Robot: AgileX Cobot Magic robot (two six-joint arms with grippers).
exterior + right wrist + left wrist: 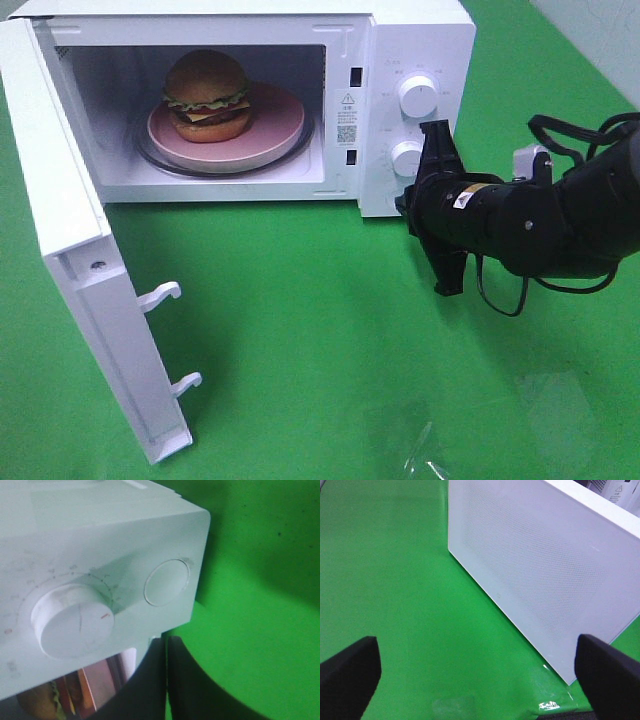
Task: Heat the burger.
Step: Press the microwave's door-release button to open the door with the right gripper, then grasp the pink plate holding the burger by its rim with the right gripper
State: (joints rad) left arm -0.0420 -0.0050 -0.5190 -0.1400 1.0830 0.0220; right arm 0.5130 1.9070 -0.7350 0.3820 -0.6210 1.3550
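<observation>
The burger (207, 92) sits on the pink plate (275, 138) inside the microwave (420, 35), whose door (65, 240) stands wide open. My right jaws are pressed together, holding nothing, close to the lower knob (406, 158); whether they touch it I cannot tell. My left jaws are spread wide and empty above the green table (395, 580), near a white dotted panel (535, 570).

It looked like a robotics lab: a green-covered surface (320, 330) carried a white microwave (432, 45) beside a black robot arm (545, 215).
</observation>
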